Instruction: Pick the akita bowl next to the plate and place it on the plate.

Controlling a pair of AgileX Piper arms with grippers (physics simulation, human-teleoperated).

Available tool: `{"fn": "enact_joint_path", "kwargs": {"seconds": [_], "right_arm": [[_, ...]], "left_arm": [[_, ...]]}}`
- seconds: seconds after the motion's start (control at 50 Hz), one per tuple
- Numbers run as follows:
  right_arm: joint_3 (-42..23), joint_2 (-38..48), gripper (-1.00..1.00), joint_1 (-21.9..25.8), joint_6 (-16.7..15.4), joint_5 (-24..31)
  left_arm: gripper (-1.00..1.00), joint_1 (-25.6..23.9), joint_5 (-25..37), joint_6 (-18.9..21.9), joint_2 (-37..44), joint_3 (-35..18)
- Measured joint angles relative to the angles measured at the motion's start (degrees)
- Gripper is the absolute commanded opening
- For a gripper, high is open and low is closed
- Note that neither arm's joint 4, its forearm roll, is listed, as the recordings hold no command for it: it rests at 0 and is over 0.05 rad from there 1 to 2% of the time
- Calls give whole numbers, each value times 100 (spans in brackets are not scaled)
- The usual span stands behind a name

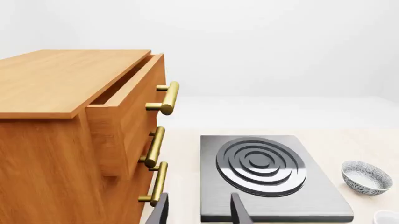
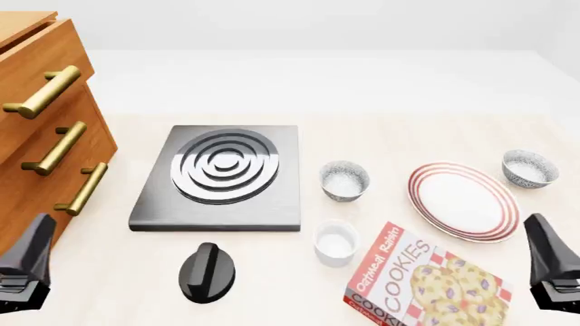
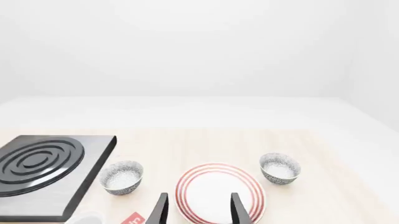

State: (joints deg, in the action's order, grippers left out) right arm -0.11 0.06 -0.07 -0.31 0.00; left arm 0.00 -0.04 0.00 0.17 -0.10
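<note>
Left pincer [image 2: 23,272]: low at the near left corner of the bench, holding nothing; in the left wrist view its fingers [image 1: 158,211] stand apart.
Right pincer [image 2: 555,272]: low at the near right corner, just this side of the plate; its fingers [image 3: 238,209] also stand apart, with nothing between them.
Cookie box [image 2: 422,282]: lies flat at the near edge, right of centre, red and white, tilted, printed "Oatmeal Raisin COOKIES".
Black knob [image 2: 208,272]: lies near the near edge, left of centre, just in front of the stove plate.
White cup [image 2: 336,242]: small and plain, upright, just beside the cookie box's far left corner.
Plate [image 2: 464,201]: white with red rings, bare, on the right part of the bench, beyond the cookie box.
Stove plate [image 2: 220,176]: dark slab with concentric rings, mid bench, left of centre.
Speckled bowl [image 2: 344,180]: upright between the stove plate and the plate, apart from both.
Akita bowl [image 2: 530,168]: upright by the right edge, just beside the plate's far right rim, not on it.
Wooden cabinet [image 2: 41,136]: at the left edge, three brass handles, top drawer pulled out.
</note>
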Motion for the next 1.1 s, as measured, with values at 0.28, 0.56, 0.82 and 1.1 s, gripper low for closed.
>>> {"fn": "enact_joint_path", "kwargs": {"seconds": [0.28, 0.56, 0.82, 1.1], "right_arm": [[-12, 5, 100, -32, -90, -11], [-18, 0, 100, -38, -157, -44], [-111, 14, 100, -23, -198, -42], [-325, 290, 100, -6, -232, -188]], "left_arm": [[100, 0, -5, 0, 20, -11], [100, 0, -6, 0, 25, -14], [100, 0, -7, 0, 26, -15], [100, 0, -7, 0, 26, -15]]}}
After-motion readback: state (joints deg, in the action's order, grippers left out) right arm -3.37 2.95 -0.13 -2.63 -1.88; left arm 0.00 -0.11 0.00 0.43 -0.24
